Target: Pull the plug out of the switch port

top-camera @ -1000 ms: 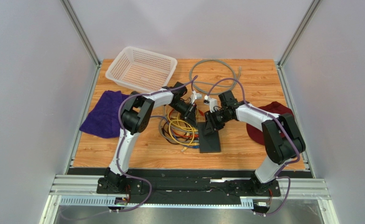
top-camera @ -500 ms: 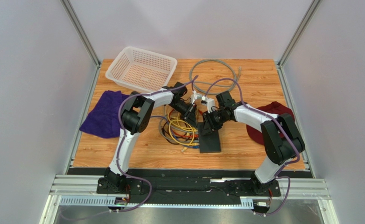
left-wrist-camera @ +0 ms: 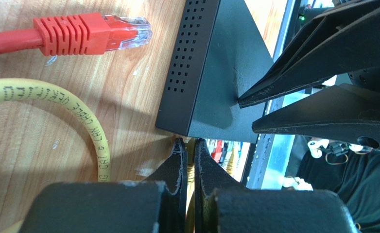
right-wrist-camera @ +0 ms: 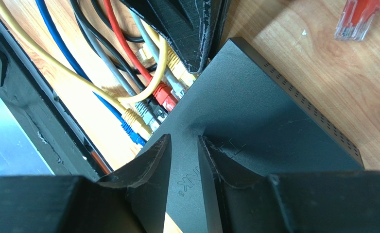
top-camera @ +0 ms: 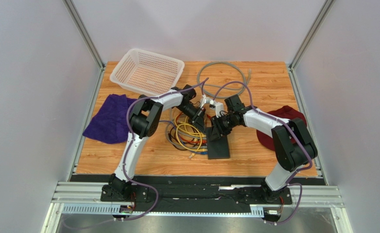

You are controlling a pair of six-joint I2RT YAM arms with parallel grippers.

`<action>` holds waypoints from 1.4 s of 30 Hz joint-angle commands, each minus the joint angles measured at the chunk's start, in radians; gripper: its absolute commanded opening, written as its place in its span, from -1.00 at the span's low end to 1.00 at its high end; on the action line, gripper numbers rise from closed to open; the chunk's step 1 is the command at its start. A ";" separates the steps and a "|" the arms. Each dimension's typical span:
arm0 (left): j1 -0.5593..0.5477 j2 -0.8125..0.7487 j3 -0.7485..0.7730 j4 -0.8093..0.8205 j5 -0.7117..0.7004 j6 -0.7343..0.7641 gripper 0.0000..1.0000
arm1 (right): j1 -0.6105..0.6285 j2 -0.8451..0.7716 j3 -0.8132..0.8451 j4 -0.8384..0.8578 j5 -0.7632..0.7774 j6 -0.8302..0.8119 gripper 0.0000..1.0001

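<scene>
Switch (right-wrist-camera: 255, 121) lies flat on the table (top-camera: 255, 160), centre of the top view. Its port edge faces the cable tangle at the left of that view.

Left gripper (left-wrist-camera: 188, 143): jaws closed to a thin slit at the switch's corner, bottom centre of its wrist view. Something yellow shows in the slit. From the right wrist view I judge it to be the yellow plug (right-wrist-camera: 177, 60) or its cable. I cannot tell whether the latch tab is pressed.

Right gripper (right-wrist-camera: 184, 141): jaws partly apart, holding nothing, both tips resting on the switch's top.

Risks from here:
- If the latch is not depressed, a pull drags the whole switch or the pinch slips off the boot.
- The right tips only bear down and do not clamp, so the box may slide or tip toward the cables.
- The seated red plug (right-wrist-camera: 164, 97) and the grey and blue neighbours sit tight beside it, so a skewed pull could snag them.
- The left gripper's fingers, at the upper centre of the right wrist view, are close to the right gripper's, so a sideways move could knock them together.
</scene>
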State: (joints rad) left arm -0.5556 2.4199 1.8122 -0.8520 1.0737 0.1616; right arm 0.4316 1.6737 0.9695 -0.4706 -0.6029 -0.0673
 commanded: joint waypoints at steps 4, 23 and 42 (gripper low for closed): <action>-0.003 -0.010 -0.033 -0.101 0.031 0.135 -1.00 | 0.006 0.007 -0.011 0.018 0.091 -0.014 -0.30; 0.005 0.010 0.004 -0.258 -0.009 0.289 -1.00 | 0.007 0.006 -0.012 0.018 0.100 -0.009 -0.30; 0.010 0.057 0.030 -0.366 0.012 0.309 -1.00 | 0.004 0.014 -0.009 0.018 0.101 -0.011 -0.30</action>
State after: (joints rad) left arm -0.5499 2.4832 1.9335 -1.1549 1.0504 0.4294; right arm 0.4389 1.6737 0.9695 -0.4526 -0.5861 -0.0551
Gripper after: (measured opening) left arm 0.030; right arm 0.346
